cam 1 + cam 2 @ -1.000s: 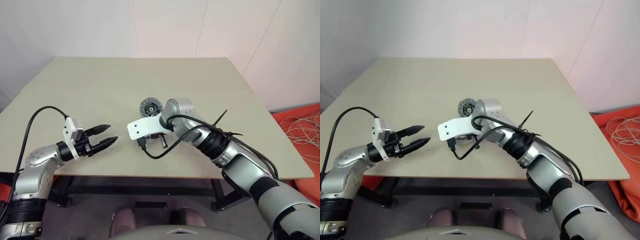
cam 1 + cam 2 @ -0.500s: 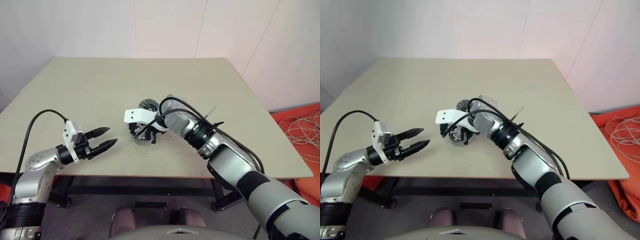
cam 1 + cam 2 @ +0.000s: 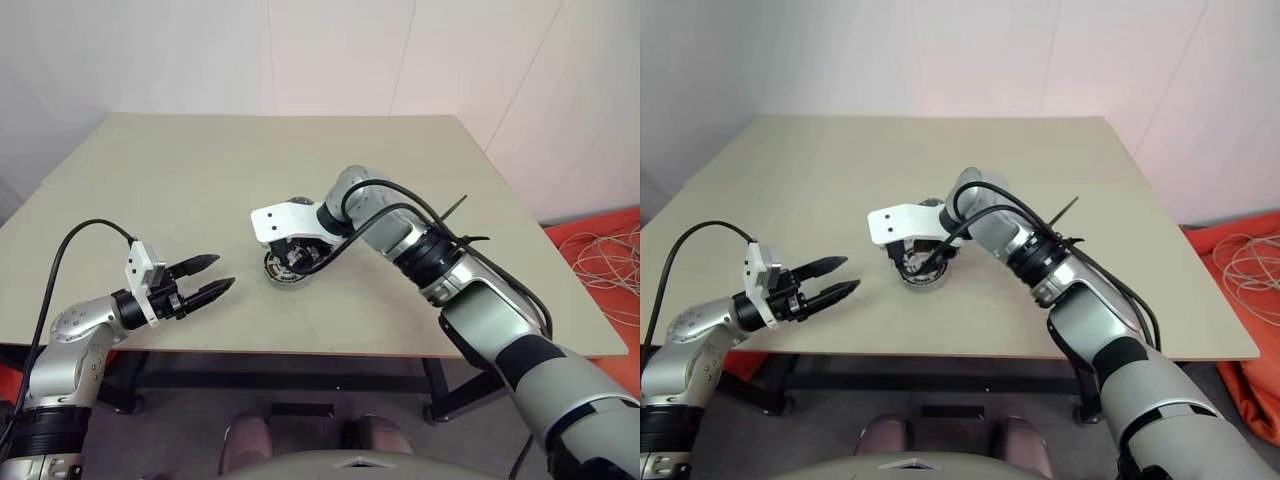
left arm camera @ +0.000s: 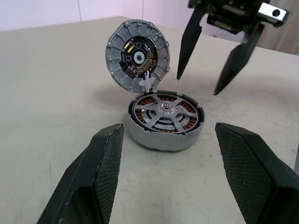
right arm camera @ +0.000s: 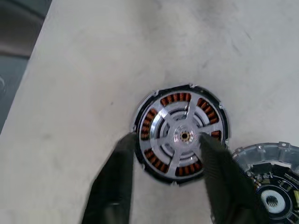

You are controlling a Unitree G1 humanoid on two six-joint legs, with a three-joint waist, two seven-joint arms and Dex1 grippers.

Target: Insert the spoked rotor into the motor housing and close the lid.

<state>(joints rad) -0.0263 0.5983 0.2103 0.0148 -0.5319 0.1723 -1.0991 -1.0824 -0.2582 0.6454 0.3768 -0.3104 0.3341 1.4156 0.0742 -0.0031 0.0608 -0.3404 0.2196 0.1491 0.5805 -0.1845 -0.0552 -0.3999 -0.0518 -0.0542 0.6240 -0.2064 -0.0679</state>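
Note:
The motor housing (image 4: 164,135), a squat ring with copper windings, rests on the table. The spoked rotor (image 4: 164,113) lies flat inside it, hub up. The lid (image 4: 137,55), a grey disc with a dark centre, stands tilted up at the housing's far edge. My right gripper (image 4: 197,85) hovers open just above the housing, fingers (image 5: 117,186) apart to either side of the rotor (image 5: 182,135) and touching nothing. The lid (image 5: 268,189) shows beside the housing in that view too. My left gripper (image 3: 208,277) is open and empty, level, pointing at the housing (image 3: 284,268) from the left.
The beige table (image 3: 150,180) has its front edge close behind both arms. On the floor to the right lie an orange cloth (image 3: 615,300) and coiled white cable (image 3: 605,255). A black cable loops off the right wrist near the housing.
My right gripper has opened and risen a little off the housing, with the rotor left sitting inside. The left arm has kept still.

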